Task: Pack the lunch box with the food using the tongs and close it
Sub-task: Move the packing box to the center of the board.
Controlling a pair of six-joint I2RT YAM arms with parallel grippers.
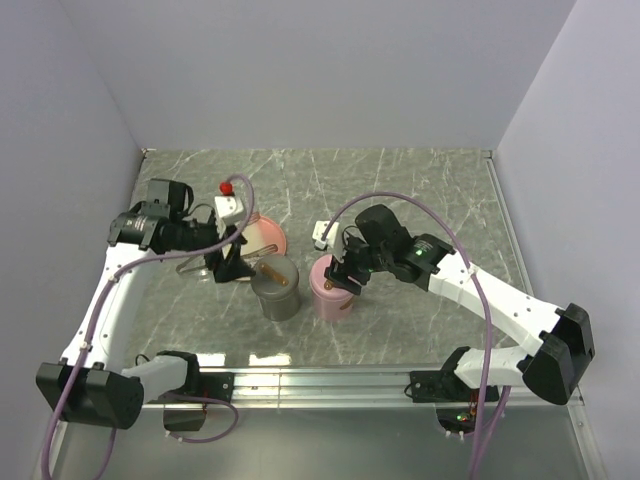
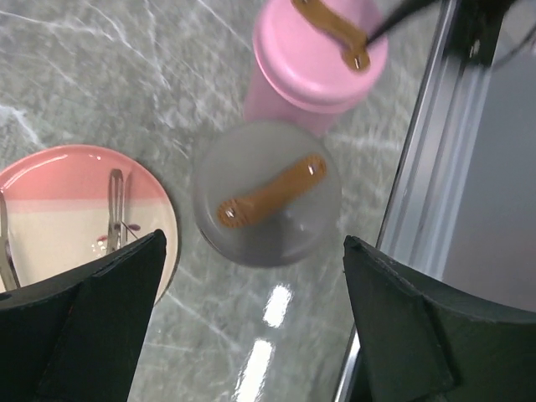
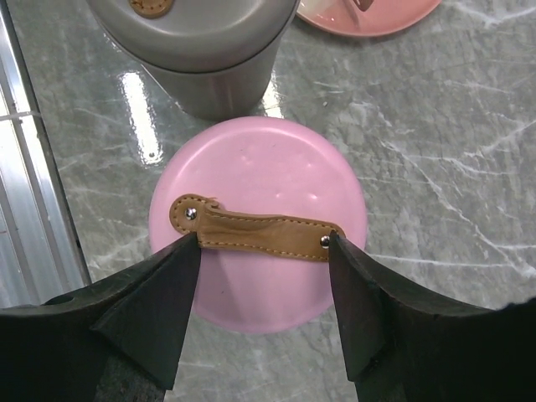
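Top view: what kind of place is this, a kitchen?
Likely a robot lab, not a kitchen: a left arm and right arm bolted to a rail, plain walls around the table, one plate.

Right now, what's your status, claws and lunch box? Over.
Left claw open over grey round lidded tub. Right claw open, straddling pink tub's tan leather strap. Slim silver metal tongs lying on pink plate. Nothing blocking.

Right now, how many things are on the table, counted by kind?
Lidded canisters: 2, the grey canister and the pink canister
Pink plate: 1
Metal tongs: 1
Total: 4
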